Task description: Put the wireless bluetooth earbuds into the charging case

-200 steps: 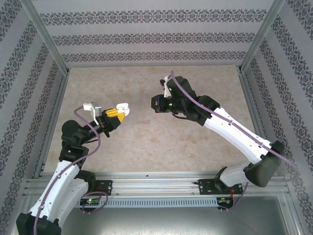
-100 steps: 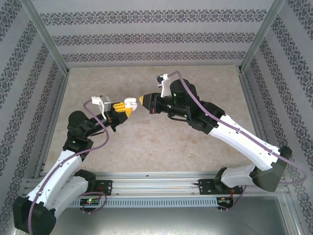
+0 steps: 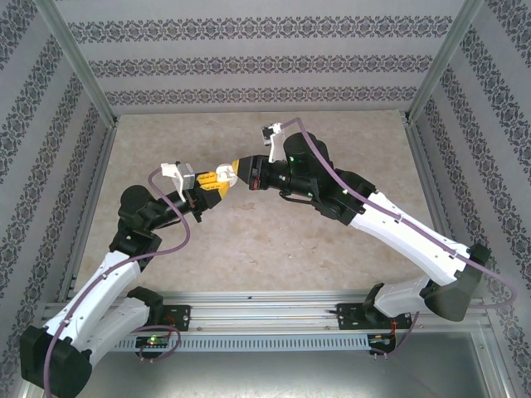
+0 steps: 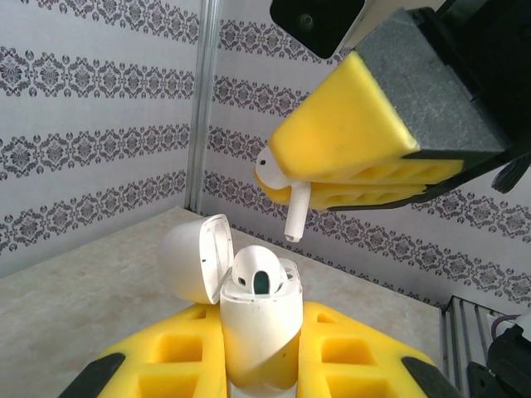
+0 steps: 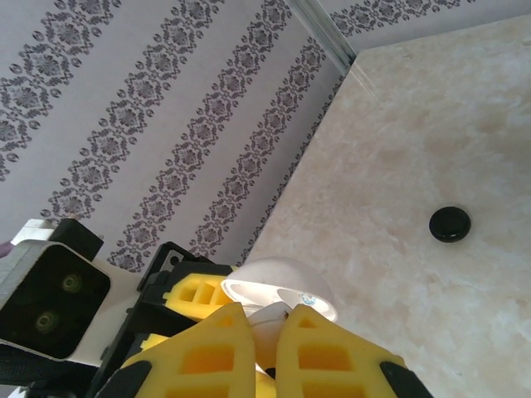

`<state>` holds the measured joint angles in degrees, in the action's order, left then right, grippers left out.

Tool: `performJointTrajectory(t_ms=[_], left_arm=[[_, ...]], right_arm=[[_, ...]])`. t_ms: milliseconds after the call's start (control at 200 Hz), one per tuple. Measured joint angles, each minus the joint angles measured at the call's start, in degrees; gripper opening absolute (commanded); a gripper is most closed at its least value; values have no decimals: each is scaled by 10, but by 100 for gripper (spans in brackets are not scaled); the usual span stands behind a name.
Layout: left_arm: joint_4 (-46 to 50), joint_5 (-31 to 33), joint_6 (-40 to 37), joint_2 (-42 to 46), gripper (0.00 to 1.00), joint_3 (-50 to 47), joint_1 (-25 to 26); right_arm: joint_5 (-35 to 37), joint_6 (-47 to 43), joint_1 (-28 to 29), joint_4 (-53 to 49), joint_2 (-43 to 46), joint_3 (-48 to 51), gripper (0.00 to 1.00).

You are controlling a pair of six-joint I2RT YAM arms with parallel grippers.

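Note:
My left gripper [image 4: 259,369] is shut on the white charging case [image 4: 257,332], held upright with its lid [image 4: 195,257] flipped open to the left. One white earbud [image 4: 255,274] sits in the case. My right gripper [image 4: 365,141] hangs just above it, shut on a second white earbud [image 4: 286,199] whose stem points down at the case's mouth, a little apart from it. In the top view the left gripper [image 3: 214,181] and the right gripper [image 3: 238,169] meet tip to tip above the table's middle. In the right wrist view the open case [image 5: 282,290] lies right behind my right gripper [image 5: 265,319].
A black round puck [image 5: 450,224] lies on the beige marble table [image 3: 274,240]. Patterned walls [image 3: 265,66] and metal frame posts [image 3: 79,66] close the table in at the back and both sides.
Both arms have moved toward each other. The right gripper swung left with its earbud and now sits over the open case that the left gripper has lifted toward it.

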<state>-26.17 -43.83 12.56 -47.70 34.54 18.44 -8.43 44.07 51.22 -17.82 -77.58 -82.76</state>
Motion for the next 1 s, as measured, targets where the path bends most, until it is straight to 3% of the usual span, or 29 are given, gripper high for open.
performJointTrajectory(t_ms=[999], left_arm=[[16,3,-10,-2,5,0,7]], right_arm=[[6,10,15,-14,-21,0,11]])
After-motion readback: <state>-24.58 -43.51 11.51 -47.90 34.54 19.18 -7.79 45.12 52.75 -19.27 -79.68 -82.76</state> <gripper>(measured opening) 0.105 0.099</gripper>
